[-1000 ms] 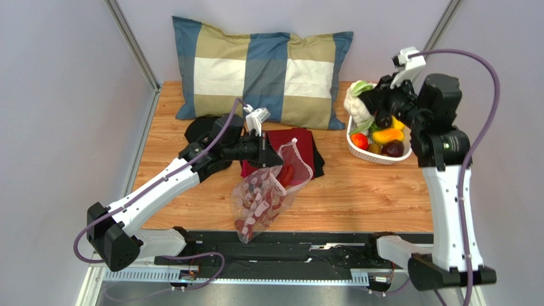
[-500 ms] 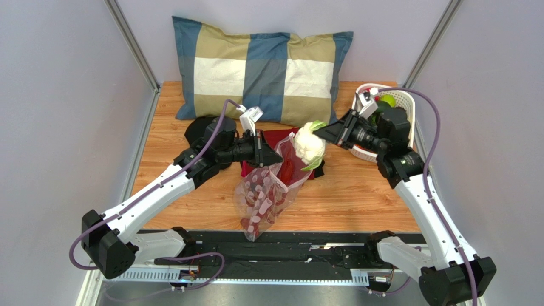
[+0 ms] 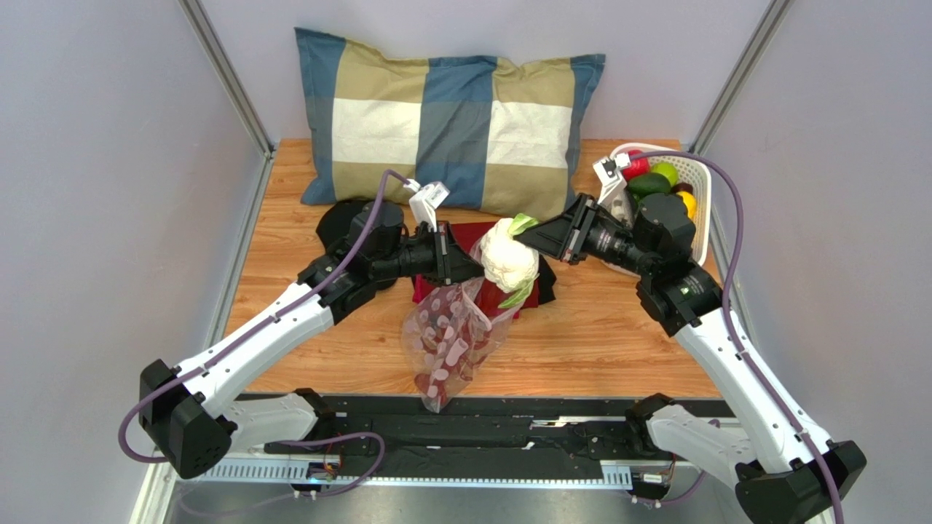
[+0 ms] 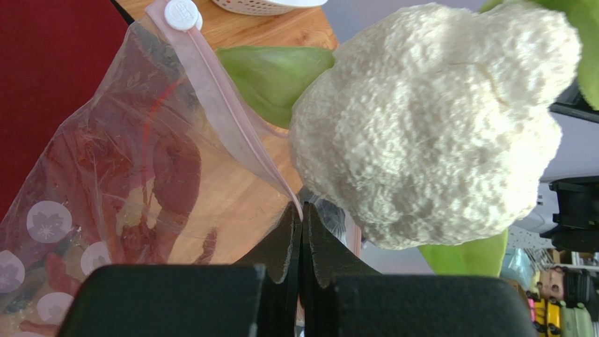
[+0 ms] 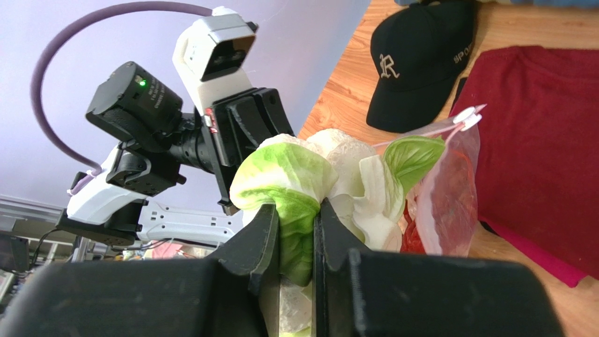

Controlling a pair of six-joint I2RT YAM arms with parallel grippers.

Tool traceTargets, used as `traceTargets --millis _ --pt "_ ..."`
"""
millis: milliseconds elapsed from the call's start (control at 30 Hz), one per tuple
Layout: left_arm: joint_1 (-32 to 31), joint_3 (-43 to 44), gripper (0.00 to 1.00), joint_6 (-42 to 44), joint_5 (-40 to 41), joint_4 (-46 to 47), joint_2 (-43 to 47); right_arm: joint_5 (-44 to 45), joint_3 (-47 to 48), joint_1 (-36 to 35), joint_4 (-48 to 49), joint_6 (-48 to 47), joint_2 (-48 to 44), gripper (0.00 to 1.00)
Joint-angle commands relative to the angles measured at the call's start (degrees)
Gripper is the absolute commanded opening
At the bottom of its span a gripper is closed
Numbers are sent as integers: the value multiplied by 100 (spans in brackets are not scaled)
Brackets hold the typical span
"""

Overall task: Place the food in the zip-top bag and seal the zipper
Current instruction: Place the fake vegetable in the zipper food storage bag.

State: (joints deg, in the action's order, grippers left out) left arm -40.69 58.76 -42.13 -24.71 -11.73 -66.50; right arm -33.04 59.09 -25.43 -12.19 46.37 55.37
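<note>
Left jaws pinch the zipper (image 4: 225, 105); right jaws hold cauliflower (image 4: 429, 126) beside.

Cauliflower (image 3: 510, 258) now at bag (image 3: 444, 338) mouth

We see our left gripper (image 4: 301, 214) pinching the zipper (image 4: 218, 98) of the zip-top bag (image 4: 119, 189), jaws pressed together. The cauliflower (image 4: 429, 133), white with green leaves, hangs just beside the mouth. Red food (image 4: 165, 175) shows inside, and a red cloth (image 4: 49, 70) lies behind the bag.

A lab test booth: grey panel walls (image 3: 98, 197), metal corner posts (image 3: 228, 79), wooden table (image 3: 635, 338).
</note>
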Motion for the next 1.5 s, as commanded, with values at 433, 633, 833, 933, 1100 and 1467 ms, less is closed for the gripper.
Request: traceTargets --millis 433,633,833,933,1100,1467 --pt "70 -31 0 -32 10 566 322 -387 -283 3 -179 109 -27 0" --pt "61 -76 0 56 -350 733 348 -168 -513 3 -215 -102 87 0" --pt "61 -84 0 -41 -772 944 243 139 -135 -146 -21 74 632 0" --pt "43 -154 0 -120 -816 1138 313 657 -275 -260 -12 301 597 0" --pt "43 -304 0 -260 -1009 1629 383 1098 -293 -445 93 627 773 0" --pt "61 -357 0 -23 -790 1533 744 544 -196 -287 -836 -997 483 0"
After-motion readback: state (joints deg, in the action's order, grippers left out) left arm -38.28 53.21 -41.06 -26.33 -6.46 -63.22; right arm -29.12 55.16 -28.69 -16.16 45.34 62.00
